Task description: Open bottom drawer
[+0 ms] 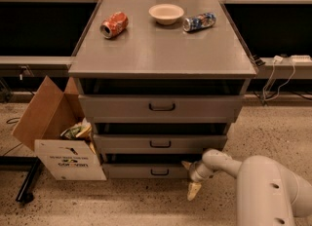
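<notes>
The bottom drawer [131, 171] is the lowest grey front of the cabinet, with a small dark loop handle [159, 172]. It stands slightly out, with a dark gap above it. My gripper [189, 178] is low by the drawer's right end, just right of the handle. Its fingers are spread: one tan fingertip [185, 163] is at the drawer's upper right corner and the other hangs toward the floor. It holds nothing. The white arm [263, 181] reaches in from the lower right.
A middle drawer [160, 143] and a top drawer [161, 107] sit above. On the cabinet top lie a red can [114, 25], a white bowl [166, 13] and a blue can [199, 21]. An open cardboard box [58, 137] stands on the floor at the left.
</notes>
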